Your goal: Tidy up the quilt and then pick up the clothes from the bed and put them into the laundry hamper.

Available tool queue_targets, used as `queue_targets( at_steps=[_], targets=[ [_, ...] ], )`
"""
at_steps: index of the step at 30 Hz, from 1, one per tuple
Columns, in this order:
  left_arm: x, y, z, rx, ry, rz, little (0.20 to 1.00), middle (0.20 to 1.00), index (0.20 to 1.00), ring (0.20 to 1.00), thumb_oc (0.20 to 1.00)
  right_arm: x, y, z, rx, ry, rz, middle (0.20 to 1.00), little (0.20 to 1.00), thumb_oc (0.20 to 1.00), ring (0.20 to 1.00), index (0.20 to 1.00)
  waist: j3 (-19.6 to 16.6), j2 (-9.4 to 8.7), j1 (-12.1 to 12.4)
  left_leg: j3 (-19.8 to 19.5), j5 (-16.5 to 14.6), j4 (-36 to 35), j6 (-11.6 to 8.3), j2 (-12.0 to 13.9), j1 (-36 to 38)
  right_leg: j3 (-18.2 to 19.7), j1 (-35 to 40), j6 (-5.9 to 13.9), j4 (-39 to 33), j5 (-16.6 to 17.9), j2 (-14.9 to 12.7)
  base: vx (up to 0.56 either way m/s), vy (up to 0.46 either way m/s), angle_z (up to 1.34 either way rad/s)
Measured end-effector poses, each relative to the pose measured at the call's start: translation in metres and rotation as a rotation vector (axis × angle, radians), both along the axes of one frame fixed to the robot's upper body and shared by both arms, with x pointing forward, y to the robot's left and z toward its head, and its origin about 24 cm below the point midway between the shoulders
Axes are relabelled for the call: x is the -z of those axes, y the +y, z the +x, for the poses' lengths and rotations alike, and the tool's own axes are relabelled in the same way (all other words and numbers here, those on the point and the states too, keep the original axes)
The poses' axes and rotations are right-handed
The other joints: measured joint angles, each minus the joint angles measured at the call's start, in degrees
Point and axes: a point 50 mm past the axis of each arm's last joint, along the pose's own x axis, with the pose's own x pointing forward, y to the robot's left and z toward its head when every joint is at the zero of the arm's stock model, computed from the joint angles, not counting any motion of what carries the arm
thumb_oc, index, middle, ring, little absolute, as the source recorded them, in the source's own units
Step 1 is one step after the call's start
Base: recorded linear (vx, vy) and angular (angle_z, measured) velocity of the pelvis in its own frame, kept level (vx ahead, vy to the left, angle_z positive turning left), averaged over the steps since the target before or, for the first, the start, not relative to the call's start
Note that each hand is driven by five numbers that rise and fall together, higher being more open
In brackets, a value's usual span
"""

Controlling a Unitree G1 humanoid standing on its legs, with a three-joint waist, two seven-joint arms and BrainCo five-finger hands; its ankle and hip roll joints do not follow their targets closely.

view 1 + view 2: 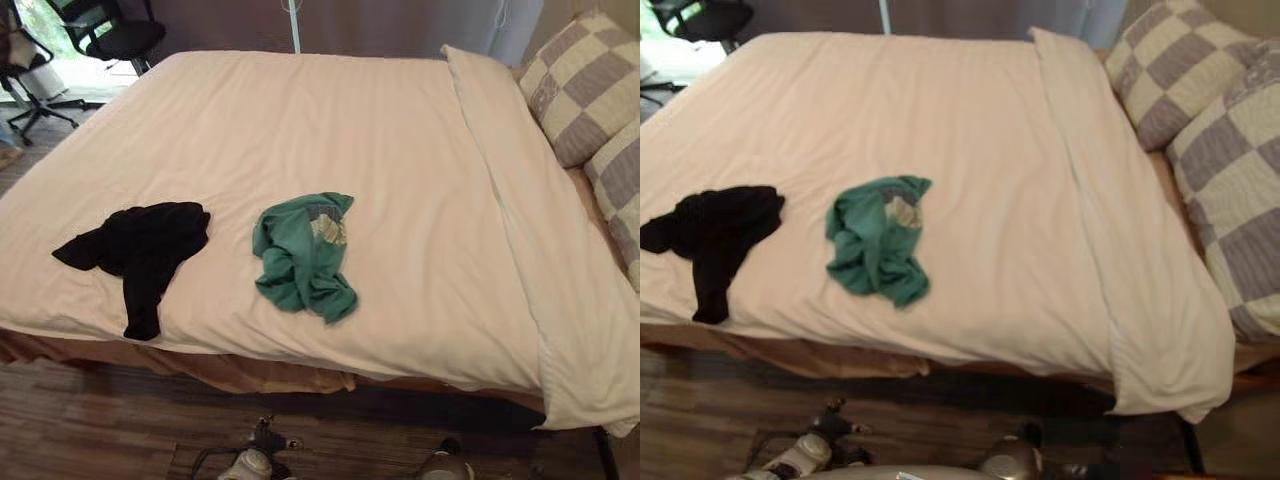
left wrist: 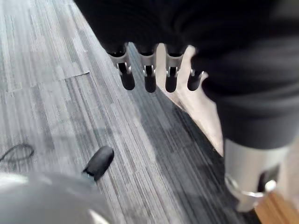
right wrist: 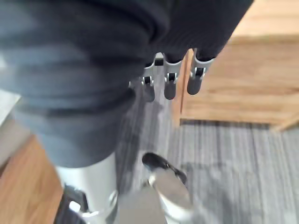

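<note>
While the quilt [image 1: 330,150] lies spread flat over the bed, both garments rest on top of it.
Quilt: cream, smooth, its edge folded back in a long strip beside the checked pillows [image 1: 585,90].
Green shirt [image 1: 303,252]: crumpled on the quilt, near its front edge.
Black garment [image 1: 140,250]: on the quilt, apart from the green shirt, on the side away from the pillows.
Office chair [image 1: 115,35]: past the quilt's far corner.
Left hand [image 2: 149,70]: in its wrist view, fingers straight and relaxed, hanging over grey plank floor [image 2: 51,102], holding nothing.
Right hand [image 3: 170,79]: in its wrist view, fingers hanging loose and empty, with a wooden panel [image 3: 243,84] beyond them.
</note>
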Motion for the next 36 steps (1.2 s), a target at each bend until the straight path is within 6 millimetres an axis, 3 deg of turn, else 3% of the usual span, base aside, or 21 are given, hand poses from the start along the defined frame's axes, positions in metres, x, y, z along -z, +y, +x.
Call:
queue_targets(
  at_steps=[1, 3, 4, 5, 9, 11, 12, 13, 14, 16, 18, 19, 20, 22, 26, 27, 28, 29, 30, 33, 36],
  targets=[
    [0.001, 0.003, -0.004, 0.002, 0.015, 0.009, 1.000, 1.000, 1.000, 1.000, 1.000, 0.002, 0.009, -0.001, -0.015, 0.002, 0.021, 1.000, 1.000, 1.000, 1.000, 1.000, -0.12, 0.10, -0.23, 0.20, -0.96, -0.45, 1.63, -0.69, 0.86, -0.23, -1.05, 0.30, 1.62, -0.26, 0.51, -0.04, 0.450, -0.58],
    [0.003, 0.013, -0.017, 0.014, 0.058, 0.049, 1.000, 1.000, 1.000, 1.000, 1.000, 0.002, 0.012, 0.002, -0.062, 0.001, 0.006, 1.000, 1.000, 1.000, 1.000, 1.000, 0.05, 1.34, -0.75, 2.23, -2.29, -1.03, 4.04, -0.74, 2.33, 2.10, -4.78, 1.28, 12.29, -10.75, 5.79, -0.06, 0.394, -0.46],
    [0.004, 0.017, -0.024, 0.006, 0.091, 0.060, 1.000, 1.000, 1.000, 1.000, 1.000, 0.002, 0.016, 0.010, -0.098, -0.014, 0.014, 1.000, 1.000, 1.000, 1.000, 1.000, 0.30, 2.17, -1.17, 2.98, -2.54, -0.84, 4.77, -0.80, 2.16, 3.41, -7.02, 0.73, 17.82, -16.57, 11.42, -0.03, 0.248, -0.36],
    [0.003, 0.022, -0.024, 0.001, 0.094, 0.073, 1.000, 1.000, 1.000, 1.000, 1.000, 0.002, 0.019, 0.011, -0.116, -0.021, 0.024, 1.000, 1.000, 1.000, 1.000, 1.000, 0.35, 2.21, -1.26, 3.05, -2.75, -1.02, 5.12, -1.34, 2.07, 4.74, -7.99, 1.67, 19.21, -18.75, 14.02, 0.00, 0.122, -0.15],
    [0.002, 0.023, -0.024, -0.015, 0.081, 0.065, 1.000, 1.000, 1.000, 1.000, 1.000, -0.001, 0.023, 0.025, -0.171, -0.054, 0.023, 1.000, 1.000, 1.000, 1.000, 1.000, 0.63, 3.17, -0.68, 1.41, -4.35, 3.82, 4.62, -5.24, -0.84, 3.49, -2.87, -6.99, 9.51, -24.93, 19.12, -0.04, 0.063, 0.41],
    [0.000, 0.022, -0.016, -0.032, 0.047, 0.052, 1.000, 1.000, 1.000, 1.000, 1.000, -0.005, 0.015, 0.036, -0.174, -0.080, -0.003, 1.000, 1.000, 1.000, 1.000, 1.000, 2.99, 2.98, 0.77, 0.72, -5.36, 14.54, 1.37, -3.90, -4.24, 4.39, -1.36, -9.79, 6.94, -24.46, 18.46, -0.05, 0.244, 0.18],
    [0.003, 0.015, -0.019, -0.040, 0.053, 0.031, 1.000, 1.000, 1.000, 1.000, 1.000, -0.012, 0.005, 0.053, -0.183, -0.126, -0.030, 1.000, 1.000, 1.000, 1.000, 1.000, 4.11, 4.46, 2.35, -0.23, -4.32, 23.82, -3.61, -1.35, -9.23, 4.67, 0.54, -10.62, 2.67, -23.43, 18.16, 0.00, 0.361, -0.03],
    [0.005, 0.012, -0.023, -0.066, 0.054, 0.024, 1.000, 1.000, 1.000, 1.000, 1.000, -0.014, 0.000, 0.055, -0.177, -0.131, -0.043, 1.000, 1.000, 1.000, 1.000, 1.000, 4.14, 5.18, 2.15, 1.03, -5.01, 25.55, -5.47, 0.77, -10.93, 2.98, 1.50, -8.71, -0.14, -20.76, 18.22, 0.06, 0.691, 0.06],
    [0.005, 0.011, -0.023, -0.097, 0.052, 0.009, 1.000, 1.000, 1.000, 1.000, 1.000, -0.018, -0.004, 0.066, -0.175, -0.159, -0.058, 1.000, 1.000, 1.000, 1.000, 1.000, 4.24, 7.27, 1.57, 3.23, -4.55, 19.51, -4.57, 5.71, -9.82, 1.10, 3.03, -9.28, -3.65, -17.63, 19.11, 0.04, 0.402, 0.15],
    [0.006, 0.003, -0.020, -0.078, 0.044, -0.004, 1.000, 1.000, 1.000, 1.000, 1.000, -0.023, -0.007, 0.075, -0.181, -0.187, -0.067, 1.000, 1.000, 1.000, 1.000, 1.000, 4.15, 8.98, 0.30, 1.81, -3.57, 11.66, -4.37, 9.91, -8.24, 0.59, 3.08, -8.82, -3.80, -17.27, 19.33, 0.08, 0.468, 0.06],
    [0.005, -0.006, -0.012, -0.049, 0.022, -0.026, 1.000, 1.000, 1.000, 1.000, 1.000, -0.023, -0.006, 0.077, -0.193, -0.194, -0.065, 1.000, 1.000, 1.000, 1.000, 1.000, 3.95, 8.61, -0.71, 0.16, -1.94, 5.36, -4.13, 11.63, -6.83, 1.82, 2.35, -8.38, -3.75, -17.00, 18.35, 0.10, 0.597, -0.04],
    [0.003, -0.017, 0.000, -0.013, -0.005, -0.045, 1.000, 1.000, 1.000, 1.000, 1.000, -0.022, -0.010, 0.068, -0.171, -0.181, -0.063, 1.000, 1.000, 1.000, 1.000, 1.000, 3.74, 8.64, -0.88, -5.89, -0.36, 3.47, -5.08, 13.66, -6.89, 2.33, 1.07, -7.66, -2.99, -16.60, 18.16, 0.07, 0.631, 0.08],
    [0.000, -0.024, 0.010, 0.019, -0.044, -0.059, 1.000, 1.000, 1.000, 1.000, 1.000, -0.022, -0.016, 0.057, -0.131, -0.195, -0.064, 1.000, 1.000, 1.000, 1.000, 1.000, 3.63, 8.59, -0.71, -9.93, 0.33, 6.11, -6.27, 15.44, -8.42, 2.46, -0.09, -7.66, -1.43, -16.82, 17.80, 0.22, 1.035, 0.04],
    [-0.003, -0.036, 0.023, 0.072, -0.078, -0.080, 1.000, 1.000, 1.000, 1.000, 1.000, -0.020, -0.023, 0.047, -0.164, -0.121, -0.096, 1.000, 1.000, 1.000, 1.000, 1.000, 2.81, 7.42, -1.03, -11.13, 0.37, 7.33, -6.59, 17.72, -8.08, 4.13, -3.32, -7.16, 2.98, -17.79, 15.33, 0.19, 0.582, -0.08],
    [-0.004, -0.046, 0.027, 0.156, -0.072, -0.079, 1.000, 1.000, 1.000, 1.000, 1.000, -0.018, -0.027, 0.035, -0.161, -0.088, -0.103, 1.000, 1.000, 1.000, 1.000, 1.000, 1.96, 4.91, -1.50, -10.21, -1.79, 3.86, -5.35, 8.83, -2.70, 6.99, -3.80, -2.86, 1.70, -12.81, 9.53, 0.04, 0.438, -0.39],
    [-0.001, -0.032, 0.016, 0.139, -0.046, -0.051, 1.000, 1.000, 1.000, 1.000, 1.000, -0.010, -0.001, 0.036, -0.188, -0.087, -0.052, 1.000, 1.000, 1.000, 1.000, 1.000, 0.75, 2.22, 0.78, -4.67, -1.15, 2.61, -2.14, 2.89, 1.16, 0.24, -3.27, -8.13, -1.92, -9.41, 4.18, -0.05, 0.533, -1.40],
    [0.002, -0.024, 0.004, 0.123, -0.017, -0.036, 1.000, 1.000, 1.000, 1.000, 1.000, -0.009, 0.012, 0.043, -0.196, -0.114, -0.033, 1.000, 1.000, 1.000, 1.000, 1.000, 0.39, 2.24, 1.46, -3.04, -3.75, 2.94, -0.62, 2.69, 0.89, -4.96, -2.34, -9.89, -2.75, -6.41, 1.40, -0.02, 0.664, -1.51],
    [0.002, -0.010, -0.003, 0.092, 0.013, 0.000, 1.000, 1.000, 1.000, 1.000, 1.000, -0.005, 0.030, 0.041, -0.264, -0.109, 0.012, 1.000, 1.000, 1.000, 1.000, 1.000, -0.22, 1.66, 0.99, -2.55, -4.42, 3.47, -0.06, 1.47, 1.61, -9.85, 0.03, -7.53, -1.70, -5.14, -0.06, -0.01, 0.480, -0.54],
    [0.001, -0.007, -0.002, 0.092, 0.009, 0.009, 1.000, 1.000, 1.000, 1.000, 1.000, -0.003, 0.040, 0.040, -0.299, -0.107, 0.037, 1.000, 1.000, 1.000, 1.000, 1.000, -0.54, 1.90, 0.93, -2.47, -4.92, 3.56, 0.89, 1.23, 1.44, -10.77, 1.25, -6.49, -0.66, -4.51, 0.42, -0.01, 0.553, -0.38],
    [0.001, 0.000, -0.005, 0.085, 0.026, 0.029, 1.000, 1.000, 1.000, 1.000, 1.000, -0.010, 0.042, 0.061, -0.398, -0.151, 0.027, 1.000, 1.000, 1.000, 1.000, 1.000, -0.25, 3.77, 0.65, 0.08, -2.66, -0.71, 3.00, 1.00, 2.91, -5.06, -0.77, 0.38, 10.93, -14.02, 6.73, -0.01, 0.277, -0.32],
    [0.003, -0.008, -0.003, 0.115, 0.029, 0.020, 1.000, 1.000, 1.000, 1.000, 1.000, -0.013, 0.045, 0.072, -0.452, -0.172, 0.019, 1.000, 1.000, 1.000, 1.000, 1.000, 0.79, 5.03, -0.02, 0.27, -2.66, -0.88, 3.43, 0.56, 2.30, -3.43, -0.57, 0.13, 8.74, -18.20, 11.53, 0.01, 0.135, -0.11]
  ],
)
